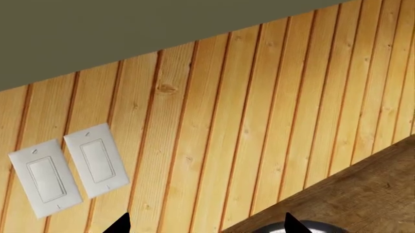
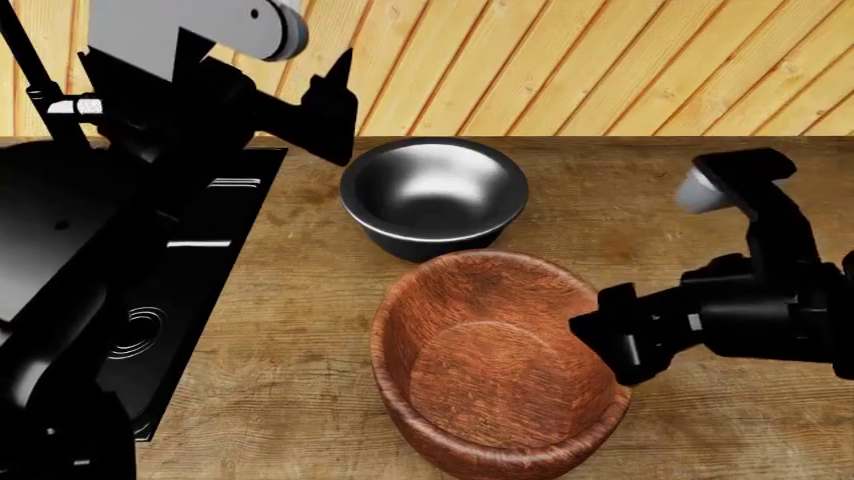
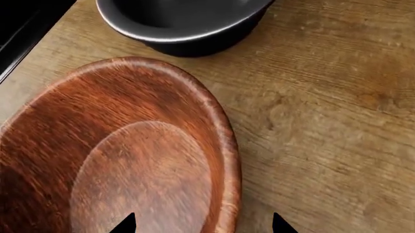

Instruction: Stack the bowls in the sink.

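Both bowls sit on the desk (image 2: pixel 747 170) beside the sink (image 2: pixel 174 300): steel bowl (image 2: pixel 434 195) behind wooden bowl (image 2: pixel 494 365). The right tool (image 3: pixel 202 224) straddles the wooden rim, open; the left tool (image 1: pixel 204 224) seems open above the steel bowl.

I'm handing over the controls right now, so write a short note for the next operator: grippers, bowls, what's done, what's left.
Left gripper: open, empty, above the far left of the steel bowl.
Right gripper: open, empty, jaws astride the right rim of the wooden bowl, not closed on it.
Both bowls sit upright on the countertop, right of the sink, steel one farther back.
Done: nothing moved or stacked.
Left: grasp each bowl, place in the sink, stack them.
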{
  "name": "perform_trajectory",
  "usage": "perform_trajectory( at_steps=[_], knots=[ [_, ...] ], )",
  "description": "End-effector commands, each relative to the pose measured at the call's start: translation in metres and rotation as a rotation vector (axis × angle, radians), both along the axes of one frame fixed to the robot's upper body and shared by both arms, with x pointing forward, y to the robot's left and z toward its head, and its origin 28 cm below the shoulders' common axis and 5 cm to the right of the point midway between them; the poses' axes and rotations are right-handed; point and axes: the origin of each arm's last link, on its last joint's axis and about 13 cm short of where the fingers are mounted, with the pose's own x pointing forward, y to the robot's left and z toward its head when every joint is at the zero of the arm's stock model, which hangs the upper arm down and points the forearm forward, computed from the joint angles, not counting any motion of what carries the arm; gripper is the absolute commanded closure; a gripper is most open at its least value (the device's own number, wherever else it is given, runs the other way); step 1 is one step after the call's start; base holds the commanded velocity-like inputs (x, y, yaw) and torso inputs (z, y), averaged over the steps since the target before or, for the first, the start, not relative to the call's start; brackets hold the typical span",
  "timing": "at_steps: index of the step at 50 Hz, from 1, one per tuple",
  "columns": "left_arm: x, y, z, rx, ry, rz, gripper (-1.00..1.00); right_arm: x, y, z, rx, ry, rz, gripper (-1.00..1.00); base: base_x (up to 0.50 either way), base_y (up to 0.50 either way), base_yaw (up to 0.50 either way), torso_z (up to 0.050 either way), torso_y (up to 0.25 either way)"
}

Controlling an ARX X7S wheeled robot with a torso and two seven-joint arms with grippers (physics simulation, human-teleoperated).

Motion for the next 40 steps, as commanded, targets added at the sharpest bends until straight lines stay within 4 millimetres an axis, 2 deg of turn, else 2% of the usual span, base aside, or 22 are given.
perform_trajectory(
  at_steps=[1,19,26,27,34,37,40],
  knots=[
    [-0.002,0.001,-0.003,0.0,0.004,-0.002,-1.0,0.019,0.002,-0.011,-0.027,0.06,-0.025,-1.0,0.0,0.0,0.0,0.0,0.0],
    [0.0,0.0,-0.006,-0.001,0.01,-0.007,-1.0,0.049,0.01,-0.042,-0.089,0.106,-0.032,-1.0,0.0,0.0,0.0,0.0,0.0],
    [0.001,0.0,-0.008,0.0,0.016,-0.004,-1.0,0.053,0.014,-0.044,-0.092,0.064,-0.038,-1.0,0.0,0.0,0.0,0.0,0.0],
    [0.0,0.0,-0.008,0.0,0.016,-0.005,-1.0,0.053,0.014,-0.044,-0.089,0.059,-0.039,1.0,0.0,0.0,0.0,0.0,0.0],
    [-0.001,-0.002,-0.011,0.001,0.021,-0.011,-1.0,0.046,0.015,-0.039,-0.085,0.01,-0.029,1.0,0.0,0.0,0.0,0.0,0.0],
    [0.0,-0.003,-0.015,0.004,0.03,-0.014,-1.0,0.045,0.018,-0.018,-0.04,-0.065,-0.006,1.0,0.0,0.0,0.0,0.0,0.0],
    [0.002,-0.004,-0.017,0.005,0.038,-0.016,-1.0,0.041,0.02,-0.008,-0.029,-0.103,0.016,1.0,0.0,0.0,0.0,0.0,0.0]
  ],
)
